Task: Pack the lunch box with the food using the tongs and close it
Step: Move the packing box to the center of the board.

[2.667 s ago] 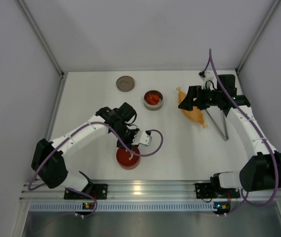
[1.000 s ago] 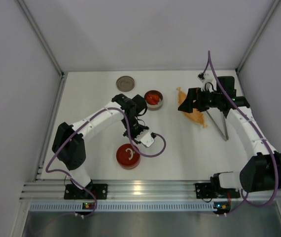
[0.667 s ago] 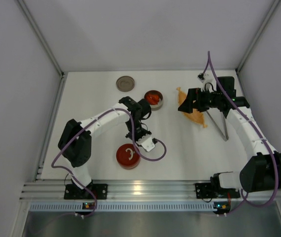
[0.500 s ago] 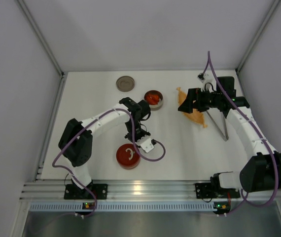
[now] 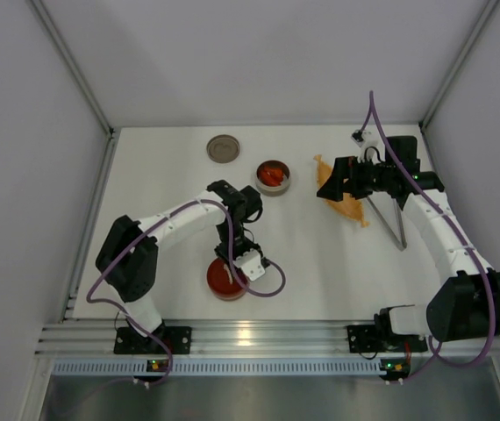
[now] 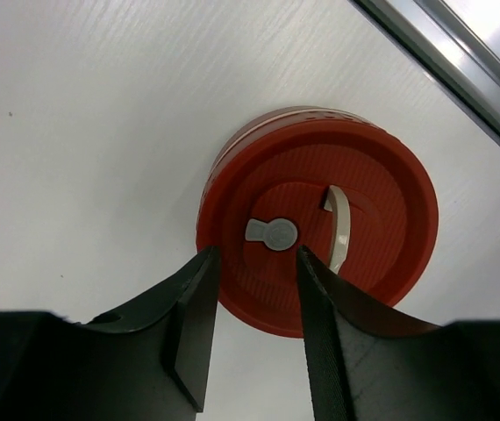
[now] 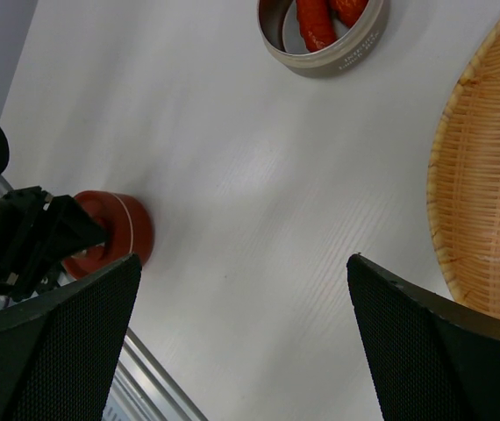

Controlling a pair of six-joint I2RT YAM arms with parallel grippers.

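Low centre of the overhead view, above a round red tin with a ribbed red lid [image 6: 320,228]: left gripper [image 6: 256,259] partly open, black fingers [image 6: 193,307] apart with the lid's small grey knob [image 6: 272,233] showing between them, nothing clamped. Upper right, over an orange woven leaf-shaped dish [image 5: 353,210]: right gripper [image 7: 243,263] spread wide and empty. Red toy food slices [image 5: 273,175] inside an open round metal tin [image 5: 272,192] just above centre; slender grey metal tongs [image 5: 399,239] flat on the white table [image 5: 162,175], just right of the dish.

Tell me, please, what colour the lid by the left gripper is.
Red lid, grey centre tab; clearest in the left wrist view.
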